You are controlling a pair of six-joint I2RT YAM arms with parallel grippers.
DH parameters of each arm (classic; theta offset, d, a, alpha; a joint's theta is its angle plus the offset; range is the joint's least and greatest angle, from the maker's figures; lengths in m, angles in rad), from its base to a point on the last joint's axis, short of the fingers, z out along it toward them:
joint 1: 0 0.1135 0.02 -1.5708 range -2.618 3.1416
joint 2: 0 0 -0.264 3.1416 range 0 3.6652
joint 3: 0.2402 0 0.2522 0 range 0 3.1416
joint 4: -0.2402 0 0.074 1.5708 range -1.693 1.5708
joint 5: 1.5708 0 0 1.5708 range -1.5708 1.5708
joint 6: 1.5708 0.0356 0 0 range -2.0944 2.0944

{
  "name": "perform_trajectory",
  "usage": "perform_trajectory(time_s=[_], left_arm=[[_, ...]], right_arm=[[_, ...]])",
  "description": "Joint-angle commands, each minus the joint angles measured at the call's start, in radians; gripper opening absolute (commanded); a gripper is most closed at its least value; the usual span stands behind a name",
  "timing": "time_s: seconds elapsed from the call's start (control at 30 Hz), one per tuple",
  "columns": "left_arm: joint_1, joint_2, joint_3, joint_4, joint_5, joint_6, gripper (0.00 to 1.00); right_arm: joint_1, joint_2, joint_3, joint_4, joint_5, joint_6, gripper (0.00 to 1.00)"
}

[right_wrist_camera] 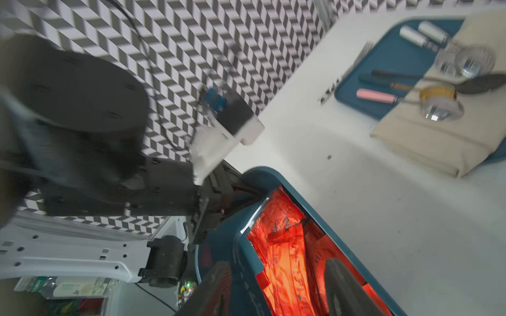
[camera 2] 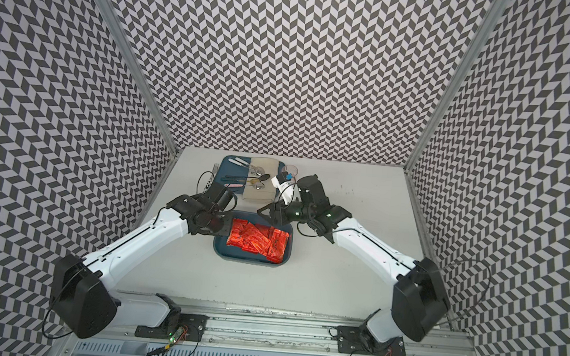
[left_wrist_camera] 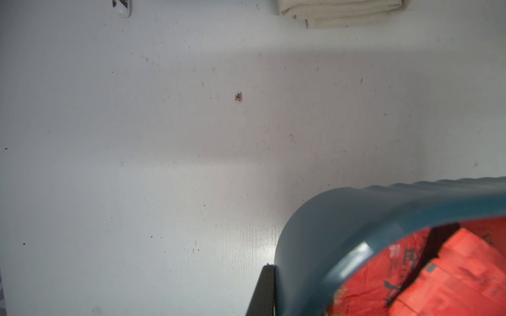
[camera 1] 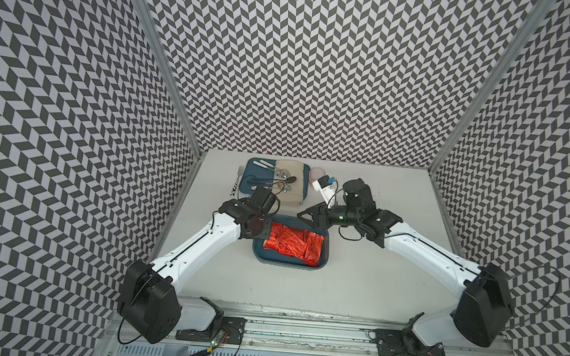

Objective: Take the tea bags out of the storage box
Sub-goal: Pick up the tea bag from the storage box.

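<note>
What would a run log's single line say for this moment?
left gripper: shut on storage box rim | right gripper: open, above tea bags | tea bags: inside box

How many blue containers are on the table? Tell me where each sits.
2. The storage box sits mid-table between the arms, holding tea bags; the flat tray lies behind it near the back wall. None seem hidden.

left pincer [right_wrist_camera: 247,193]: closed, arm extended forward | right pincer [camera 1: 311,219]: jaws apart, wrist bent inward
</note>
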Motion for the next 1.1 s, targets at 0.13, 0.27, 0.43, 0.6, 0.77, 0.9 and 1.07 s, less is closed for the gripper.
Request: perform_trajectory(time_s=[0.13, 0.27, 0.43, 0.6, 0.77, 0.9, 1.07], left_arm=[[0.023, -0.061, -0.012, 0.027, 0.007, 0.007, 0.00], [0.024, -0.070, -0.012, 0.026, 0.008, 0.007, 0.00], [0.023, -0.076, -0.019, 0.029, 0.013, 0.008, 0.00], [0.024, -0.070, -0.019, 0.033, 0.018, 0.010, 0.00], [0.023, -0.057, -0.016, 0.033, 0.022, 0.011, 0.00], [0.023, -0.053, -0.017, 0.033, 0.021, 0.012, 0.00], [0.024, -0.045, -0.016, 0.033, 0.021, 0.013, 0.00]], right_arm=[[0.032, 0.131, 0.068, -0.106, -0.021, -0.154, 0.55], [0.047, 0.179, 0.080, -0.123, 0.000, -0.179, 0.53], [0.055, 0.204, 0.082, -0.110, -0.027, -0.193, 0.46], [0.061, 0.212, 0.085, -0.108, -0.053, -0.199, 0.37], [0.073, 0.214, 0.080, -0.109, -0.075, -0.216, 0.35], [0.082, 0.213, 0.079, -0.109, -0.080, -0.228, 0.38], [0.090, 0.216, 0.082, -0.109, -0.085, -0.234, 0.39]])
